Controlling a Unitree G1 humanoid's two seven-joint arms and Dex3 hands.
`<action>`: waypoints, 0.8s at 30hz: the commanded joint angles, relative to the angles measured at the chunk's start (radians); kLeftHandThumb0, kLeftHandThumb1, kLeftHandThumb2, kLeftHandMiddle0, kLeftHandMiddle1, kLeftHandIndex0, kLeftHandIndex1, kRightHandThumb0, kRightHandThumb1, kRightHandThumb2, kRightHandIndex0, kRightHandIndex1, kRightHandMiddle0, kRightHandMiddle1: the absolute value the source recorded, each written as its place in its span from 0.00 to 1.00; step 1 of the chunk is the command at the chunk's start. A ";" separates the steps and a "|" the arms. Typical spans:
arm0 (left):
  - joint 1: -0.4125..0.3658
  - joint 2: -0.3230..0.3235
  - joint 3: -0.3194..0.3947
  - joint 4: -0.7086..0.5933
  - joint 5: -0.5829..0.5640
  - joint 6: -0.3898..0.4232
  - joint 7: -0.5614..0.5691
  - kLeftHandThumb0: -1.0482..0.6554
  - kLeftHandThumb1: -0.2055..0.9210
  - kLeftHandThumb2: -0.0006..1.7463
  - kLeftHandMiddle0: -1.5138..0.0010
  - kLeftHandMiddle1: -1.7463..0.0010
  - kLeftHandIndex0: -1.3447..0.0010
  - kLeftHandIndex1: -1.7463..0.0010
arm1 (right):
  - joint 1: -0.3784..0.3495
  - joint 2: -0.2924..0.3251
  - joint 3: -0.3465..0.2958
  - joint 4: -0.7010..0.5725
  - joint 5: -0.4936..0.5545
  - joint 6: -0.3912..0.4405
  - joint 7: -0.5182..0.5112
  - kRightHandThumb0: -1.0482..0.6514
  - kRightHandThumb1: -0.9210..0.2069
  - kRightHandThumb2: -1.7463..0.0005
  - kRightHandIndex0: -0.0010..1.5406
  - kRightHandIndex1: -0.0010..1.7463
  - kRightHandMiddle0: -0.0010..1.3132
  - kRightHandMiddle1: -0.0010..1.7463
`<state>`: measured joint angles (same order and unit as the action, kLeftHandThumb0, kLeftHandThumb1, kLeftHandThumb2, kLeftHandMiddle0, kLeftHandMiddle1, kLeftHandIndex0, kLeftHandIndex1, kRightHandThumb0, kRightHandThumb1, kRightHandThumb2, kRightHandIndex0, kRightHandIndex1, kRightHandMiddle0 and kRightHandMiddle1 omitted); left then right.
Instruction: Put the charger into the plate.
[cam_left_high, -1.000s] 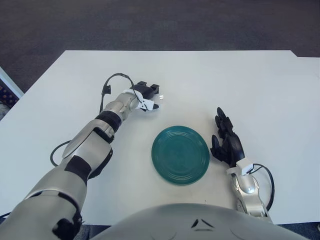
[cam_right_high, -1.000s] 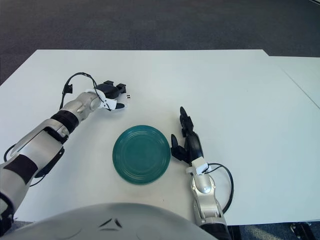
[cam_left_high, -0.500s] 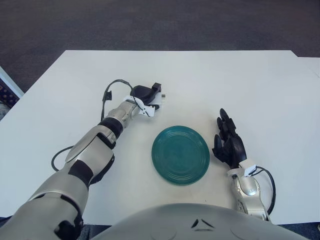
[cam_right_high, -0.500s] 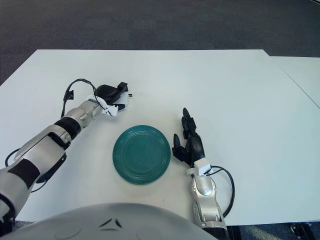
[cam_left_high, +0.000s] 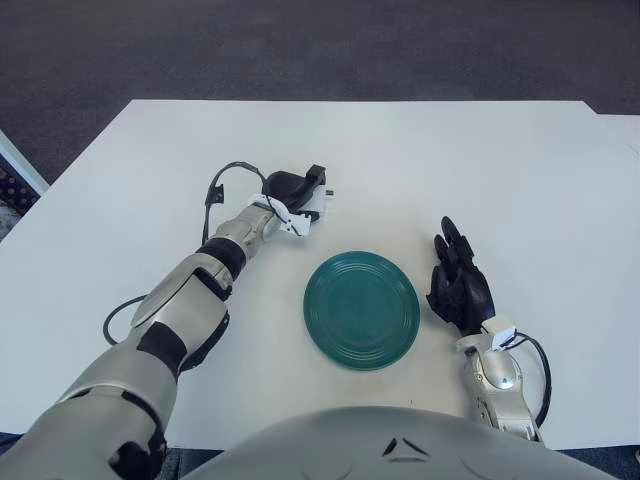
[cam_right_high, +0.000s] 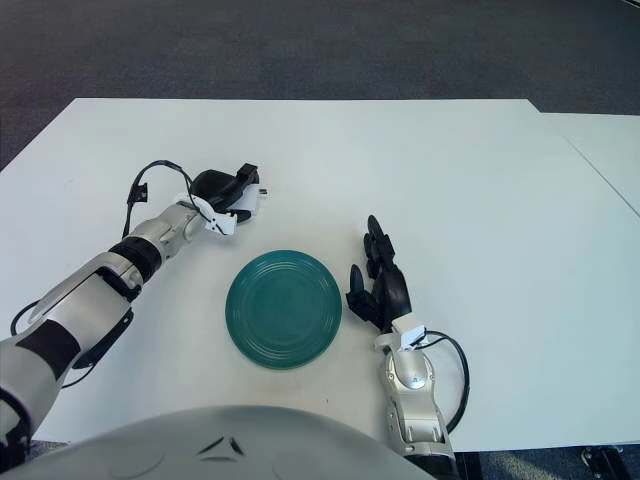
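Observation:
The white charger (cam_left_high: 313, 204) sits on the white table, up and left of the teal plate (cam_left_high: 361, 310), its metal prongs pointing right. My left hand (cam_left_high: 296, 189) reaches across from the left and its black fingers curl over the charger's top. The charger is low, at or just above the tabletop; I cannot tell which. Nothing lies in the plate. My right hand (cam_left_high: 458, 287) shows just right of the plate, fingers spread and holding nothing.
A black cable (cam_left_high: 216, 187) loops from my left wrist. The white table (cam_left_high: 500, 170) stretches wide behind and to the right of the plate. Dark carpet lies beyond the far edge.
My left hand's fingers have closed down over the charger and the hand has shifted slightly right. My right hand has edged a little to the right, fingers still spread.

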<state>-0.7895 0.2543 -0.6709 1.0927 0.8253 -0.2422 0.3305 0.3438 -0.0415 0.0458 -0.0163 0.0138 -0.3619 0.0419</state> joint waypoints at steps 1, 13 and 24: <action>0.028 0.000 0.001 0.001 -0.001 -0.002 -0.001 0.37 0.57 0.66 0.31 0.00 0.62 0.00 | 0.024 0.002 -0.007 0.028 0.007 0.037 0.006 0.00 0.00 0.50 0.00 0.00 0.01 0.00; 0.031 -0.001 0.014 0.005 -0.023 -0.021 0.001 0.36 0.57 0.67 0.31 0.00 0.62 0.00 | 0.023 0.004 -0.009 0.025 0.000 0.037 0.003 0.00 0.00 0.49 0.00 0.00 0.01 0.00; -0.023 0.075 0.104 -0.247 -0.081 -0.030 -0.116 0.36 0.56 0.67 0.31 0.00 0.61 0.00 | 0.048 0.006 -0.001 -0.015 -0.012 0.062 -0.005 0.00 0.00 0.50 0.00 0.00 0.00 0.00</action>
<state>-0.7694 0.2838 -0.6236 0.9796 0.7834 -0.2745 0.2636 0.3566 -0.0391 0.0438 -0.0396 0.0113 -0.3434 0.0403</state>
